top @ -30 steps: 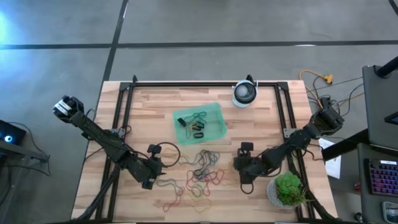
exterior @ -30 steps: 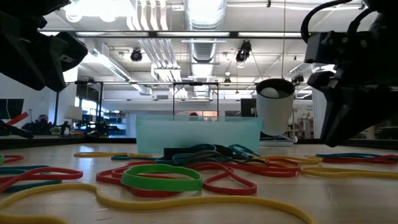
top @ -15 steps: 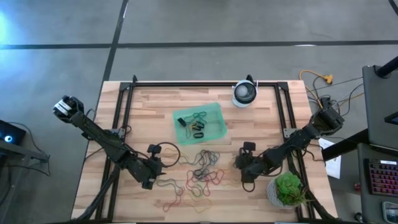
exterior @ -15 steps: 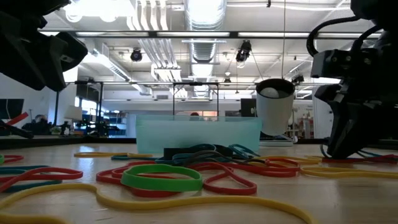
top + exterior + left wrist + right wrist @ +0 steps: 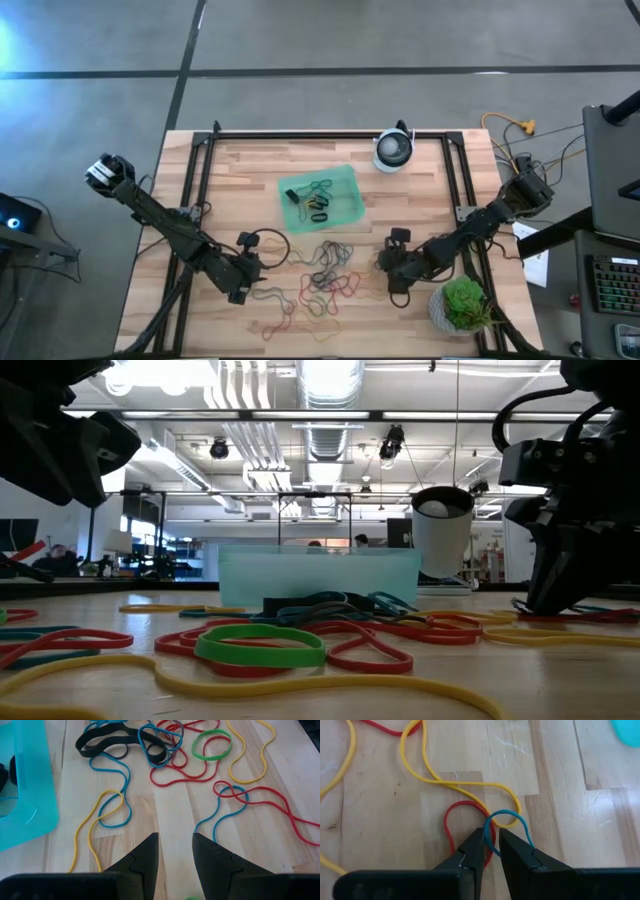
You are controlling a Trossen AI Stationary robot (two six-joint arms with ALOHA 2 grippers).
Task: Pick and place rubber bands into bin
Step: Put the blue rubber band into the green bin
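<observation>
My right hand [image 5: 491,851] is down on the wooden surface [image 5: 250,170] at the right edge of the scatter of rubber bands [image 5: 328,272], its two fingers drawn close with only a narrow slot between them. In my right wrist view a blue band [image 5: 506,822] and a red band [image 5: 465,817] cross right at the fingertips, with a yellow band [image 5: 452,782] looping just beyond; the blue strand runs into the slot, so I judge I am pinching it or about to, though I cannot tell whether it is truly caught.

These loops look thin, limp and very light. I expect them to drape and stretch rather than hold shape, and to drag a tangled neighbour along. The best hold is on a single strand where it arches clear of the others, with the fingertips pressed flat to the wood.

My right arm reaches in low from the right side, forearm nearly level, the hand tipped steeply down near the potted plant [image 5: 462,303]. My left hand [image 5: 175,851] hangs at the left edge of the scatter, its fingers spread and holding nothing, pointed across the bands, with the bin [image 5: 322,198] off to its left.

The bin sits near the middle of the surface, beyond the loose pile, with several bands already inside. Most bands lie loose on the wood between my two hands. A round white device [image 5: 393,150] stands at the far edge.
</observation>
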